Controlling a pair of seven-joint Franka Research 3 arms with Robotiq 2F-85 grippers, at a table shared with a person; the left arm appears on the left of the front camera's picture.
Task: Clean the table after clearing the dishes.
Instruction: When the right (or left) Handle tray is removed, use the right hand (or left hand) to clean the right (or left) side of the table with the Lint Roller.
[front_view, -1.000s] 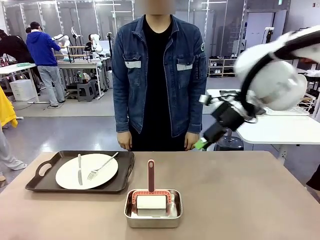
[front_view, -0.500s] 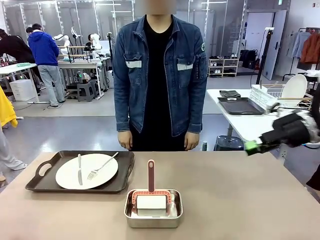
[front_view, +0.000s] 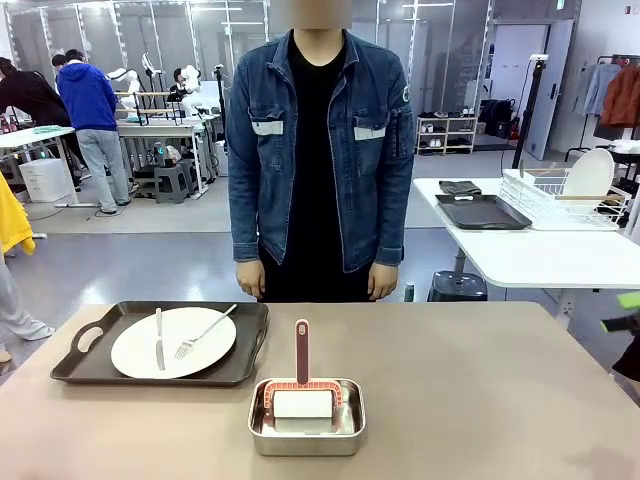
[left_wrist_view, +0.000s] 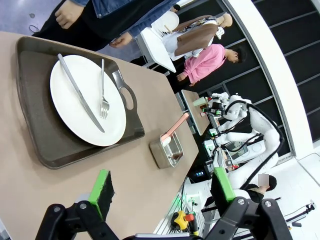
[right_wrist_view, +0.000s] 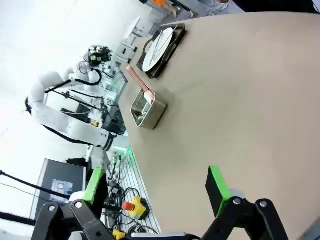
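From the front, find a person (front_view: 318, 150) standing at 12 o'clock behind the table (front_view: 480, 400), hands down at the sides, plus a sliver of green pad (front_view: 628, 299) off the right arm at the 3 o'clock edge. From the left wrist, get a closer look down on the tray (left_wrist_view: 30, 125) at 10 o'clock, with the left gripper (left_wrist_view: 161, 186) spread wide and holding nothing. From the right wrist, take in a long bare stretch of the matte beige top, with the right gripper (right_wrist_view: 156, 186) likewise wide apart and empty, and tray and pan small at 11 o'clock. On the dishes: see one white plate (front_view: 173, 342) lying flat in the dark handled tray, at 9 o'clock on the table, with a knife (front_view: 159, 338) and fork (front_view: 205, 332) resting on it, apart. Just beside the tray, at its 4 o'clock, find a steel pan (front_view: 306, 425) holding a roller (front_view: 303, 403), pink handle pointing to 12.
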